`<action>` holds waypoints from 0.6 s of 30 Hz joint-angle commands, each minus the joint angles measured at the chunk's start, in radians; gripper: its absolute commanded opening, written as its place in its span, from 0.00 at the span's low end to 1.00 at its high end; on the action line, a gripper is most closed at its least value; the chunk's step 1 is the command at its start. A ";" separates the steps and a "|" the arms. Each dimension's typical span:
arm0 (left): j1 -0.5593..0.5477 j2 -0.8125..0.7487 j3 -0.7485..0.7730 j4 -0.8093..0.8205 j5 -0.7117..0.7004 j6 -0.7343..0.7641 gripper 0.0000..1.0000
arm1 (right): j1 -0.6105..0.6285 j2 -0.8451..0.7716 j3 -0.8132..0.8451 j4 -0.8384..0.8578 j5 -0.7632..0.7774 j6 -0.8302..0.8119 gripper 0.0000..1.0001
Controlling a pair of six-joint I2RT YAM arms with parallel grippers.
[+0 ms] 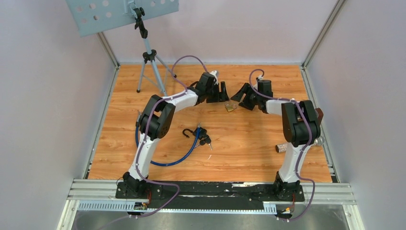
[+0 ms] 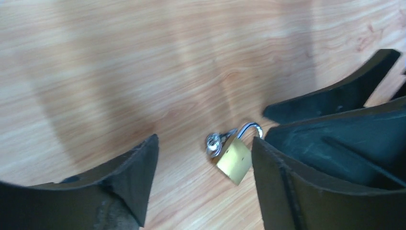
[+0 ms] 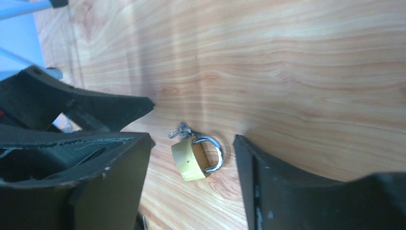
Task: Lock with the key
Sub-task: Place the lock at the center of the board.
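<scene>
A small brass padlock (image 1: 231, 107) with a steel shackle lies flat on the wooden table, touched by neither gripper. A small bunch of keys (image 2: 213, 142) rests against it at the shackle end; I cannot tell whether a key sits in the lock. My left gripper (image 1: 223, 92) hangs just left of it and my right gripper (image 1: 245, 98) just right, tips facing each other. In the left wrist view the padlock (image 2: 233, 160) lies near the right finger of the open left gripper (image 2: 203, 158). In the right wrist view the padlock (image 3: 189, 159) and keys (image 3: 180, 131) lie between the jaws of the open right gripper (image 3: 191, 143).
A blue cable lock (image 1: 189, 148) with black keys (image 1: 204, 137) lies mid-table in front of the left arm. A tripod stand (image 1: 151, 62) carrying a perforated panel stands at the back left. A small metal cylinder (image 1: 281, 148) sits by the right arm. Walls enclose the table.
</scene>
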 commanded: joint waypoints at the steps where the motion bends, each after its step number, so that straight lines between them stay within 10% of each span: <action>1: -0.004 -0.133 -0.067 -0.002 -0.113 0.055 0.84 | -0.001 -0.111 0.030 -0.111 0.217 -0.085 0.74; 7: -0.004 -0.287 -0.165 -0.040 -0.235 0.107 1.00 | 0.011 -0.275 -0.018 -0.226 0.315 -0.113 0.78; 15: -0.006 -0.668 -0.536 0.003 -0.304 0.140 1.00 | 0.214 -0.485 -0.145 -0.256 0.368 -0.194 0.59; 18: -0.007 -0.835 -0.655 -0.045 -0.319 0.134 1.00 | 0.302 -0.515 -0.200 -0.178 0.268 -0.299 0.74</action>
